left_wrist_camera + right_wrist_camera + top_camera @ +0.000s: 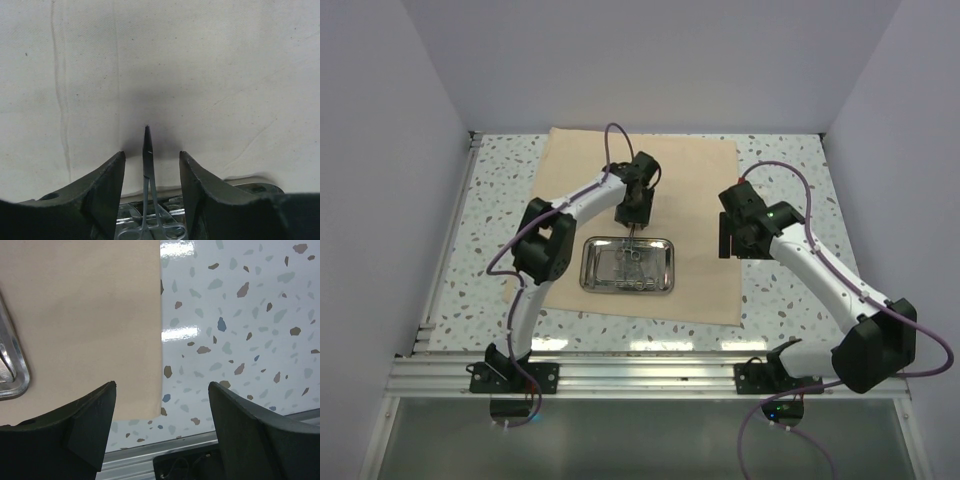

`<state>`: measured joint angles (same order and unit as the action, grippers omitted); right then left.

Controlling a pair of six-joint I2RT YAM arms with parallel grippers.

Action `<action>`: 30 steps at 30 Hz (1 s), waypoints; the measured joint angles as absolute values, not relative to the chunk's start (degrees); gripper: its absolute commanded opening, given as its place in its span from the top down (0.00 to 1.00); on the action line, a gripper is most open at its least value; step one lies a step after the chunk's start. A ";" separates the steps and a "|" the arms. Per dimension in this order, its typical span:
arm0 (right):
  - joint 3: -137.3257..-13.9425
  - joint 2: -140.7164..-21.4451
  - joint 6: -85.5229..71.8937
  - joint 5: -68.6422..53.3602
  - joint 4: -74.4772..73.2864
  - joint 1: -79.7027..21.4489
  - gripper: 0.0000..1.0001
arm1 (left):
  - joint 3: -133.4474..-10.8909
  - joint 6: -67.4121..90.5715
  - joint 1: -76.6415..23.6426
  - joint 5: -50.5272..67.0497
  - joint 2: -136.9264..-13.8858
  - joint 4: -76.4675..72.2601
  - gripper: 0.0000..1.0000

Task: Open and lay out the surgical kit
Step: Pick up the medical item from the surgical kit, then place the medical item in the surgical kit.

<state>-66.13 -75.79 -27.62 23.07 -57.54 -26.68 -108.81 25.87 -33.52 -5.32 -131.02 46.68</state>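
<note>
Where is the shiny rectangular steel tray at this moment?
In the top view, the steel tray lies near the middle of the tan cloth wrap, just on the near side of the left gripper.

Bright, even light pours from overhead in my top view, and the shadows are soft. At my left wrist, a dim grey shadow pools on the cloth wrap (200,75) between my left fingers (107,187), which look dark and soft-focused. At my right wrist, two white glare patches sit on the speckled table (240,340), and the steel tray (11,371) rim glints.
</note>
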 measured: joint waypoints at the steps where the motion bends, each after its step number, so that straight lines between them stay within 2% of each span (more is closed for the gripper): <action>1: -66.11 -75.72 -27.64 23.09 -57.63 -26.59 0.22 | -108.81 25.87 -33.52 -5.43 -131.15 46.61 0.54; 2: -66.08 -75.66 -27.68 23.09 -57.69 -26.59 0.22 | -108.81 25.91 -33.52 -5.61 -131.20 46.61 0.69; 3: -66.08 -75.59 -27.79 23.11 -57.69 -26.55 0.22 | -108.81 25.85 -33.52 -5.80 -131.24 46.61 0.78; 4: -66.08 -75.59 -27.86 23.14 -57.74 -26.55 0.22 | -108.81 25.91 -33.52 -5.96 -131.24 46.61 0.95; 5: -66.06 -75.59 -27.86 23.14 -57.74 -26.55 0.22 | -108.81 26.06 -33.52 -6.17 -131.24 46.65 1.00; 11: -65.69 -75.57 -28.01 23.44 -57.87 -26.48 0.22 | -109.47 25.06 -33.43 -7.01 -131.24 47.64 1.00; 15: -65.63 -75.57 -28.03 23.53 -57.93 -26.22 0.22 | -114.21 23.16 -32.21 -7.20 -131.26 50.06 1.00; 25: -65.67 -75.64 -28.16 23.53 -59.66 -26.17 0.22 | -125.54 19.51 -19.77 -8.10 -133.56 46.02 1.00; 30: -67.00 -75.92 -28.27 23.57 -62.08 -26.17 0.22 | -127.26 16.49 -18.37 -9.87 -137.86 41.25 1.00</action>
